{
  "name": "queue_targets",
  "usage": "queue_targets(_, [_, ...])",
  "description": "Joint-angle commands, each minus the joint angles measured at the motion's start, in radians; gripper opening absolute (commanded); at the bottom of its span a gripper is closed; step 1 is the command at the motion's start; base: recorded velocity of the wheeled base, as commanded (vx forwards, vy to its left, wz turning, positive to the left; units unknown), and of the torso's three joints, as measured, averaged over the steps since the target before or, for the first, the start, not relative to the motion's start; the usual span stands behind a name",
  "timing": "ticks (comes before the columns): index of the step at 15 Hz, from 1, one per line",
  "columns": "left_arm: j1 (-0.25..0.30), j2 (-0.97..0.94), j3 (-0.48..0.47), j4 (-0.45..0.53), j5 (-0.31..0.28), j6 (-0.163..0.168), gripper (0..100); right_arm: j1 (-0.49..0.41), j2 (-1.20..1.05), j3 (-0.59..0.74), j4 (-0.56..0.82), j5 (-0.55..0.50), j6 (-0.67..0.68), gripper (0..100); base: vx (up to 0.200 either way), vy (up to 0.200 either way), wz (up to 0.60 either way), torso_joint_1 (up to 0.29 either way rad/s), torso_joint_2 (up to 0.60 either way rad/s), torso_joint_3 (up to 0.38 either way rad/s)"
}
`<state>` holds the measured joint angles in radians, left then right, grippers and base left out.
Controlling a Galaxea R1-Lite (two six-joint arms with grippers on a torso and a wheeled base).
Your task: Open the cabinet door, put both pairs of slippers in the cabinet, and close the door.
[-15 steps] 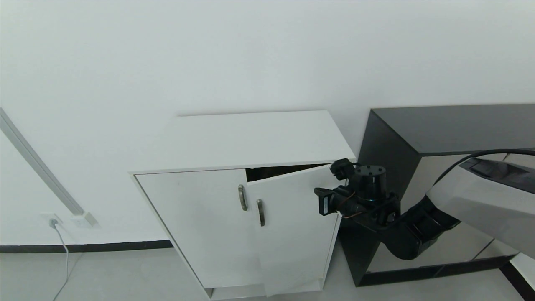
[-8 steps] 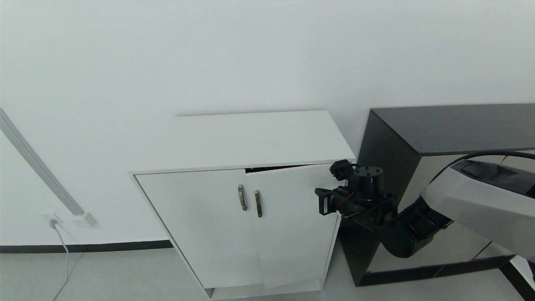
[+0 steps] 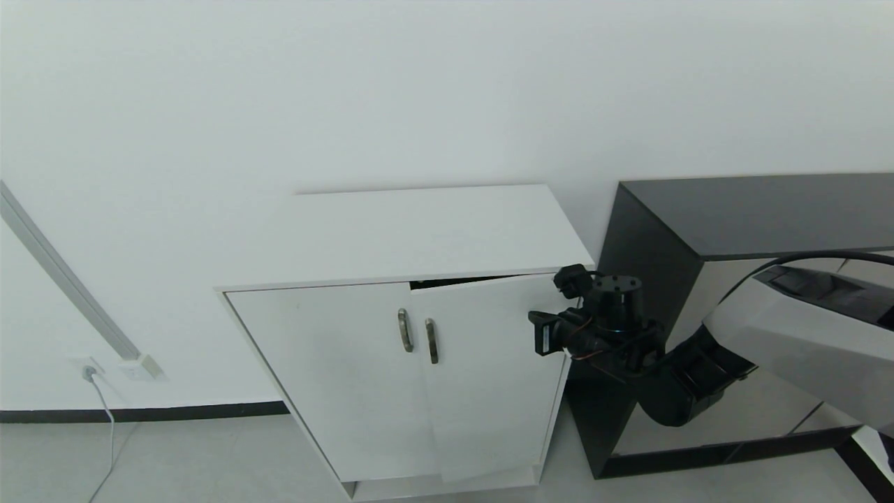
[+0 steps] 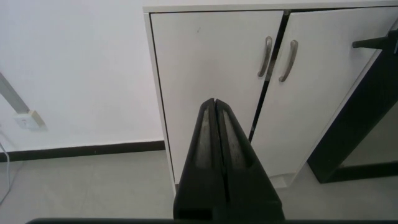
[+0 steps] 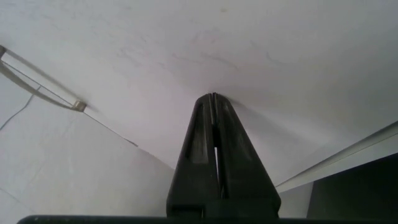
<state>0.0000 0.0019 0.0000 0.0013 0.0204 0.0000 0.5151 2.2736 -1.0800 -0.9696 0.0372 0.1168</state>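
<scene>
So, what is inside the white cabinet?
Only a dark slit shows above the right door, which stands slightly ajar. The doors cover the interior, so its contents cannot be seen.

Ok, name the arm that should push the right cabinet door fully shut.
Right. Its shut jaws sit at the right door, which stands slightly ajar at the top; the left arm's shut jaws hang back, apart from the cabinet.

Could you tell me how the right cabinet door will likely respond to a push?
The right cabinet door looks like a rigid flat panel, so it should swing rather than flex. Only a thin dark gap shows above it, so a light push probably closes it. Its smooth face may let the right gripper slide.
</scene>
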Motion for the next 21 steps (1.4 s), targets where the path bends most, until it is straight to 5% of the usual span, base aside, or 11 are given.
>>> queue_targets(1, [0.0, 0.001, 0.0, -0.001, 0.0, 0.0, 0, 0.0, -0.002, -0.005, 0.015, 0.0, 0.0, 0, 0.0, 0.0, 0.0, 0.0, 0.0, 0.0])
queue_targets(21, [0.0, 0.001, 0.0, 0.0, 0.0, 0.0, 0, 0.005, -0.002, -0.08, 0.068, -0.003, -0.002, 0, 0.0, 0.0, 0.0, 0.0, 0.0, 0.0])
